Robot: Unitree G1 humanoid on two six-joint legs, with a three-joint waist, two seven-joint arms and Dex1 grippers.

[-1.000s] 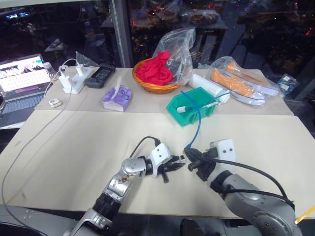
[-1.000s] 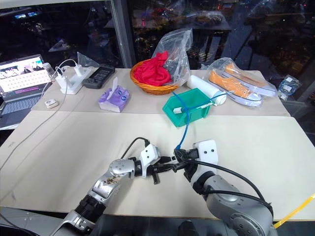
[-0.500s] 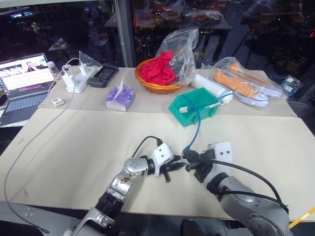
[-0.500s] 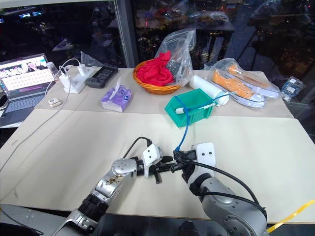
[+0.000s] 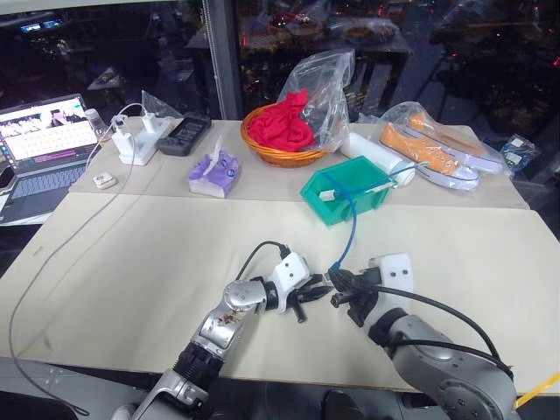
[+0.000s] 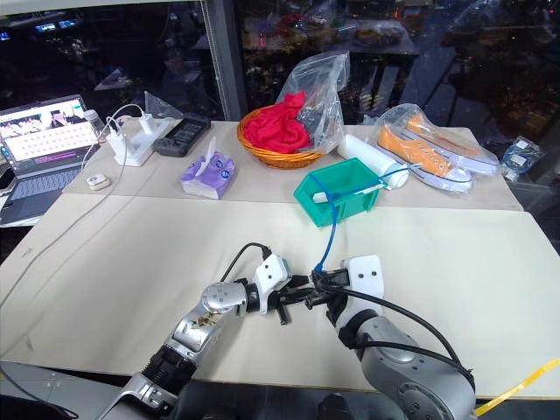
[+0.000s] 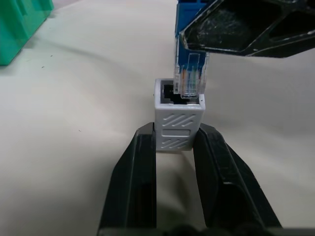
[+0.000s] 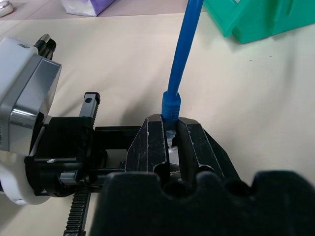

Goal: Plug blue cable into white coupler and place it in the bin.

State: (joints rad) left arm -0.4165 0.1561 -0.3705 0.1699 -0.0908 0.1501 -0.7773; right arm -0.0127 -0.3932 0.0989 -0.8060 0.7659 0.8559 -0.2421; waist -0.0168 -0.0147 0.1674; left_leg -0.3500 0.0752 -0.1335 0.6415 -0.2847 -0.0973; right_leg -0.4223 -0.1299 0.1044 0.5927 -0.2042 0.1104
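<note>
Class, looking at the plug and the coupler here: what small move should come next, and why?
Probably ease the right hand sideways to line up the blue cable plug before pushing it in: its tip sits off-centre at the white coupler socket mouth, held by the left hand.

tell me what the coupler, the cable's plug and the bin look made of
White coupler: opaque matte plastic, likely moulded, with ribbed diagonal grooves on its face. Plug: clear glossy plastic; coloured wires and metal-looking contacts show through. Blue cable: smooth, rubbery-looking jacket. Bin: teal hard plastic with a slight sheen.
</note>
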